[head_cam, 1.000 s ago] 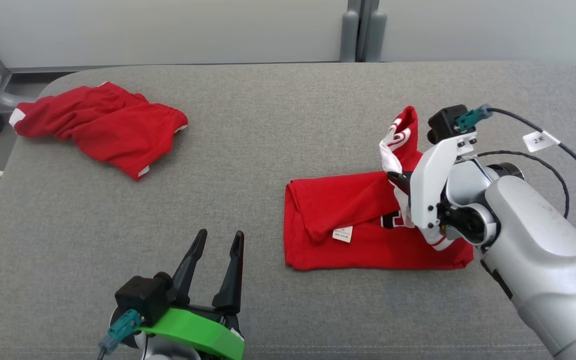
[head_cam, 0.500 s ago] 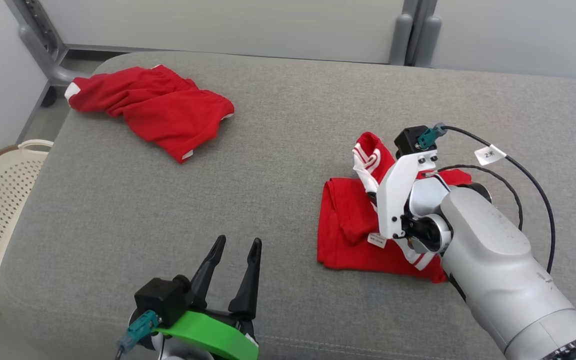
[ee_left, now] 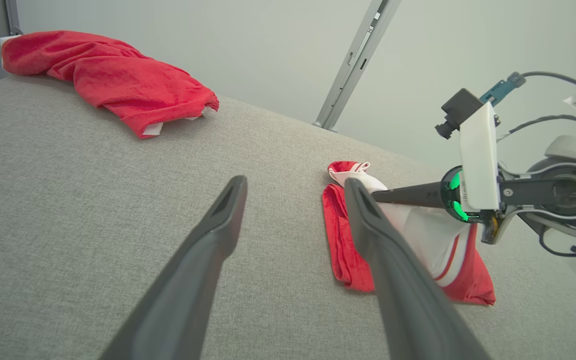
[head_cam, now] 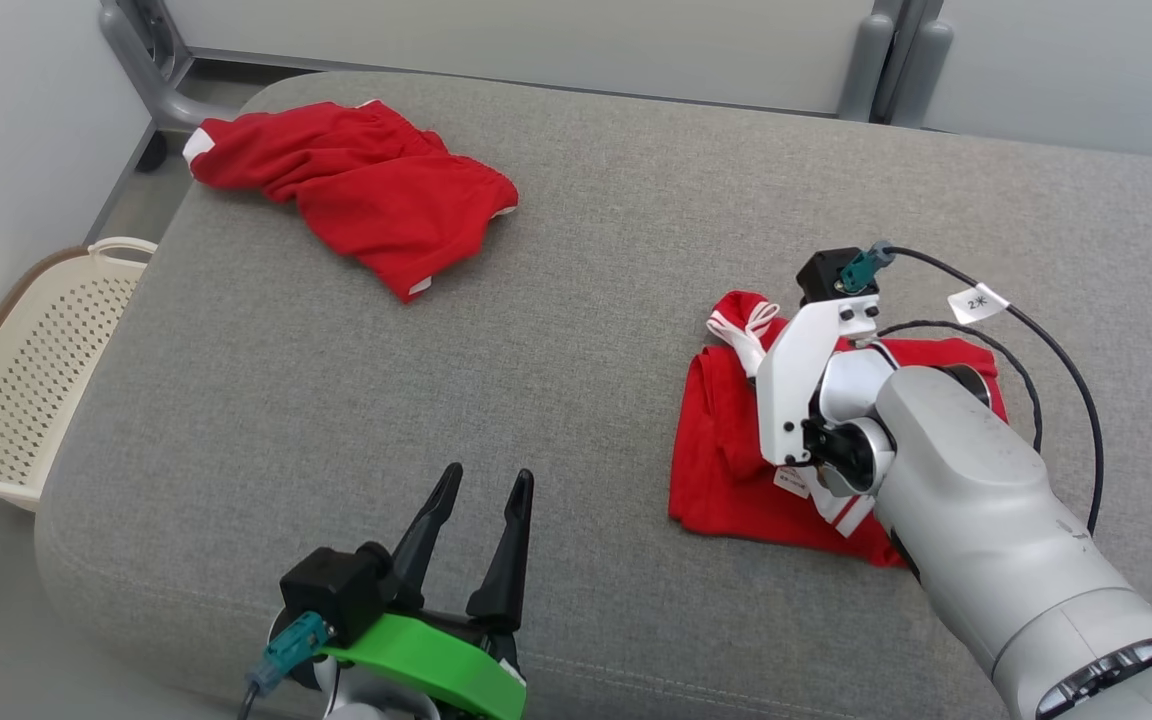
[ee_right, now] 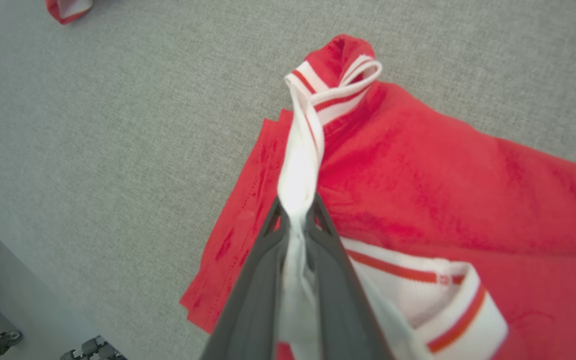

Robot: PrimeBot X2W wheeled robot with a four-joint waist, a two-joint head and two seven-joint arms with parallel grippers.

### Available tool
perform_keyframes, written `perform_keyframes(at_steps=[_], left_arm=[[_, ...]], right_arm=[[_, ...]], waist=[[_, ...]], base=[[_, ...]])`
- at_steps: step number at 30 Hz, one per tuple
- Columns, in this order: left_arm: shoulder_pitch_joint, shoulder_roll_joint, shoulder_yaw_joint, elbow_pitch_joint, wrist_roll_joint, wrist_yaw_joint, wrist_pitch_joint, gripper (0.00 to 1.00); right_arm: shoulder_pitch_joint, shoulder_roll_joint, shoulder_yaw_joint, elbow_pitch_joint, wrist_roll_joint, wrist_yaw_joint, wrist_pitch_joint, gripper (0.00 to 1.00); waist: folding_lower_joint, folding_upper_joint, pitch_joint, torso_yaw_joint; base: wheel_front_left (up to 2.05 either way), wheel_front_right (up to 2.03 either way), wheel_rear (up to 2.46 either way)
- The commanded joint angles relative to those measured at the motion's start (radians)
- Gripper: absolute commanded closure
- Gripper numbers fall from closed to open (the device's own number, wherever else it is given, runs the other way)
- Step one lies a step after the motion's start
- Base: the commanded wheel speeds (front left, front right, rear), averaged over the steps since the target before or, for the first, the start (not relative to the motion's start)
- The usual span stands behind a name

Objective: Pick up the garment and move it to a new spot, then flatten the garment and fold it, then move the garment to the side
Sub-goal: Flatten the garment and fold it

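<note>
**Held Lower Than Before**

Head view: the garment (head_cam: 726, 470) is lying to the right on the grey worktop (head_cam: 576, 300), its trim (head_cam: 739, 325) sitting lower than before.
Left wrist: the left end effector (ee_left: 294, 182) is hovering, fingers apart.
Right wrist: the right end effector (ee_right: 296, 205) is clamping the trim.

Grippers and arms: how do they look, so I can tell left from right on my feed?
Both have two long, dark, tapered fingers and a black camera block with a teal plug. The left gripper sits on a bright green bracket. The right gripper has a white bracket, a silver-grey forearm and a black cable carrying a white tag.
</note>
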Motion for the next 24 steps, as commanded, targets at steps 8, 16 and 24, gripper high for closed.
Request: perform_keyframes(at_steps=[8, 16, 24], left_arm=[[-0.005, -0.004, 0.015, 0.012, 0.009, -0.007, -0.004, 0.0], [0.008, 0.006, 0.023, -0.001, 0.015, 0.003, -0.004, 0.0], [0.021, 0.02, 0.018, -0.015, 0.02, 0.01, 0.002, 0.0]], right_arm=[[-0.044, -0.001, 0.016, 0.006, 0.056, 0.0, -0.042, 0.0], [-0.1, -0.001, 0.034, -0.01, 0.102, 0.0, -0.094, 0.0], [-0.112, -0.052, 0.003, -0.032, 0.137, 0.0, -0.156, 0.0]], waist=[[0.0, 0.0, -0.006, -0.011], [0.0, 0.0, -0.018, -0.062], [0.0, 0.0, -0.028, -0.115]], base=[[0.0, 0.0, 0.0], [0.0, 0.0, 0.0], [0.0, 0.0, 0.0]])
